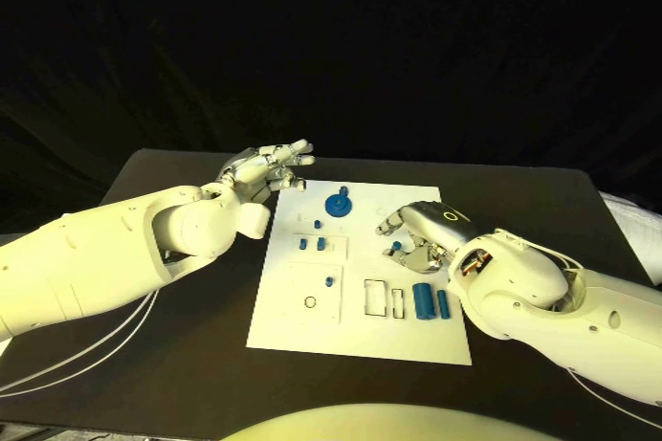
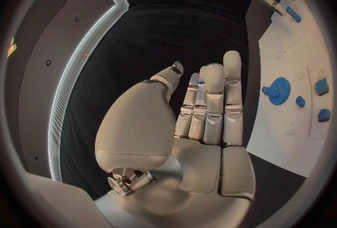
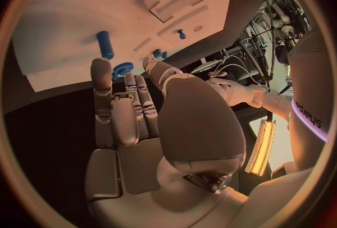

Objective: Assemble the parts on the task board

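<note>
The white task board (image 1: 294,319) lies in the middle of the black table. A blue gear (image 1: 338,206) stands at its far edge, and two small blue parts (image 1: 312,242) sit left of centre. Two blue cylinders (image 1: 431,302) lie side by side near the right edge. My left hand (image 1: 272,166) hovers off the board's far left corner, fingers spread and holding nothing. My right hand (image 1: 414,235) hangs low over the board's right half, fingers extended, nothing held. A small blue peg (image 1: 396,245) lies just by its fingertips. The left wrist view shows the gear (image 2: 278,91) beside the straight fingers (image 2: 213,99).
Rectangular recesses (image 1: 377,297) are cut into the board's near half, next to the cylinders. Black table (image 1: 180,364) surrounds the board on all sides. A white object (image 1: 637,226) lies at the table's far right edge.
</note>
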Robot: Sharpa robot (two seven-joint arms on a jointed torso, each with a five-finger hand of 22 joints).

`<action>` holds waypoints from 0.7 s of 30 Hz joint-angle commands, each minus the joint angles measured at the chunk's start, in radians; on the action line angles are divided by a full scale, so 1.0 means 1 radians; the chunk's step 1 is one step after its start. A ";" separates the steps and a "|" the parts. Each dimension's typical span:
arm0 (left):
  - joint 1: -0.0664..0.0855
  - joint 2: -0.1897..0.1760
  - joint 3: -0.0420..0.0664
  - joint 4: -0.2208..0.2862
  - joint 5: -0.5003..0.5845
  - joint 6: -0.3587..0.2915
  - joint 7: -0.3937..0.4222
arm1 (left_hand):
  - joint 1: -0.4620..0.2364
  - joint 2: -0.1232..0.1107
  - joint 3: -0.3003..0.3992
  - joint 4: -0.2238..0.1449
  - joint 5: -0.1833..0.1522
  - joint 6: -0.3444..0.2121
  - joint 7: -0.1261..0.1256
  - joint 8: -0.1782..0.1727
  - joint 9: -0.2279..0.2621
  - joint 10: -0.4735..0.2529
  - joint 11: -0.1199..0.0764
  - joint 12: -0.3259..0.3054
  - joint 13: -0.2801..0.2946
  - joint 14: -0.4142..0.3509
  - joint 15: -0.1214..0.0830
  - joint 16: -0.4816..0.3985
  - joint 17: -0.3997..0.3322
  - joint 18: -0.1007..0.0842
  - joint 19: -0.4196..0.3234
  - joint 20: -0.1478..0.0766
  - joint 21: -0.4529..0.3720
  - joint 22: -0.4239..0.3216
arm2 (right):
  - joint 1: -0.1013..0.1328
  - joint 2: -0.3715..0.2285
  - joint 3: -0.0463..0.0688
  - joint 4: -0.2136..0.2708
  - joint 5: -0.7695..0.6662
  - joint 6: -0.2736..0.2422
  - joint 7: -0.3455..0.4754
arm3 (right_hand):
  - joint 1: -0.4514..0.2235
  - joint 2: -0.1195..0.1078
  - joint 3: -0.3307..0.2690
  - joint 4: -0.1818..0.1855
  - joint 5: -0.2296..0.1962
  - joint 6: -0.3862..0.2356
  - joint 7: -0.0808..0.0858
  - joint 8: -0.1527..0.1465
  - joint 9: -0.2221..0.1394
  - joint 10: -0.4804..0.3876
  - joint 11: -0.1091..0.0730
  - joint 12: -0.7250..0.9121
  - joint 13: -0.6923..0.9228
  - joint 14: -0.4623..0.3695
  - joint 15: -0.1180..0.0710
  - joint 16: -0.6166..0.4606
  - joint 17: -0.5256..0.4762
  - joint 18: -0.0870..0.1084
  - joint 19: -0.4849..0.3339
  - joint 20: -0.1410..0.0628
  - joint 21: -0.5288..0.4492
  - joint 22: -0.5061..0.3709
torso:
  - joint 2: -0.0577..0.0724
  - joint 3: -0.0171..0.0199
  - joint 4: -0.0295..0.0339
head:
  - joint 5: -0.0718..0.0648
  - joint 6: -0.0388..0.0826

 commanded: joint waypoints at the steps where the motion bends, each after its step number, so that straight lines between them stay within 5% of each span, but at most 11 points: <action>1: 0.000 0.002 0.000 0.001 0.005 0.023 0.002 | 0.010 0.007 -0.009 -0.001 -0.005 -0.006 0.001 0.006 -0.001 -0.006 0.001 0.008 0.001 -0.006 -0.001 -0.003 -0.002 0.019 0.009 0.001 -0.003 -0.002 | 0.001 -0.007 0.001 -0.004 -0.008 0.093 -0.035 | 0.006 -0.011 -0.017 0.004 -0.009 0.001 -0.009 -0.003 0.000 -0.012 0.001 0.003 0.000 0.035 0.008 -0.010 -0.009 0.009 -0.010 -0.003 -0.011 -0.011 | 0.002 0.0013 0.0024 | -0.003 0.001; 6: -0.001 0.003 0.000 0.000 0.005 0.024 0.001 | 0.010 0.007 -0.009 -0.001 -0.005 -0.006 0.001 0.006 -0.001 -0.006 0.001 0.008 0.001 -0.006 -0.001 -0.003 -0.002 0.019 0.009 0.001 -0.003 -0.002 | 0.002 -0.012 0.001 -0.011 -0.013 0.119 -0.035 | 0.010 -0.004 -0.026 0.009 -0.010 0.006 -0.011 -0.001 0.001 -0.008 -0.001 0.008 0.001 0.035 0.007 -0.014 -0.013 0.009 -0.010 -0.003 -0.015 -0.015 | 0.000 -0.0011 0.0033 | -0.006 0.001; 21: -0.002 0.003 0.000 -0.001 0.004 0.026 -0.001 | 0.012 0.008 -0.010 -0.002 -0.005 -0.006 0.001 0.006 -0.001 -0.006 0.001 0.009 0.001 -0.006 -0.001 -0.002 -0.003 0.019 0.010 0.001 -0.004 -0.002 | 0.002 0.003 0.001 -0.046 -0.039 0.116 -0.047 | 0.039 0.028 -0.013 0.017 -0.020 0.031 0.002 0.003 0.003 0.011 -0.012 0.026 0.000 0.034 -0.003 -0.021 -0.023 0.008 0.004 -0.011 -0.014 -0.011 | 0.001 -0.0005 0.0035 | -0.007 0.002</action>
